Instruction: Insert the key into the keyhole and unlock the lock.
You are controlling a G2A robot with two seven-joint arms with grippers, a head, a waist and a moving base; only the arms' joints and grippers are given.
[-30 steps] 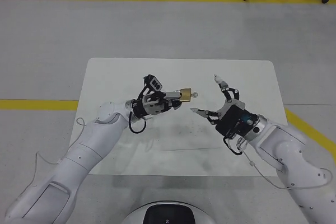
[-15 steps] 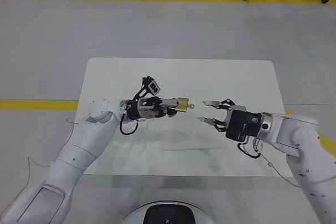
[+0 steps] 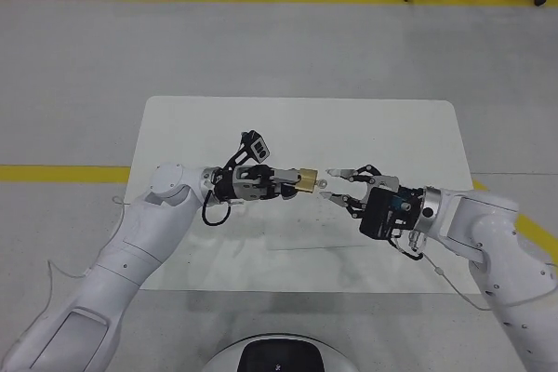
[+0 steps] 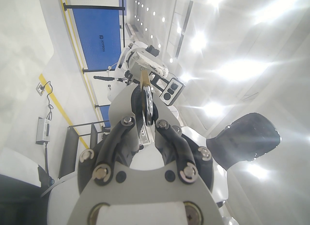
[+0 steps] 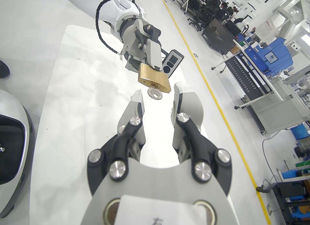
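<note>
Over the desk (image 3: 214, 121), held in the air, left end effector (image 3: 281, 179) is clenched on the lock (image 5: 154, 81), gripping at the shackle (image 4: 148, 107) end, brass body pointing at the other arm. The key (image 5: 155, 93) is already in the keyhole on the lock's free end, with only its round silver head sticking out. The right end effector (image 5: 158, 91) is released, fingers (image 5: 186, 104) spread either side of the key head, near it, apparently not touching. Handling guess: the lock is solid metal, rigid, heavy for its size, with smooth faces, so it could twist in the pads when torque comes through the key. The key is thin, stiff, light and slick, with a small head. Best hold is a pinch across the head's two flat faces, pads square, then a turn about the key's axis. The head's flat looks partly turned toward the right wrist camera, so the pads may meet its edges and a wrist roll is probably needed first. An off-axis pinch risks levering the key. Insertion looks done, turning not yet; cannot tell whether the shackle is free
</note>
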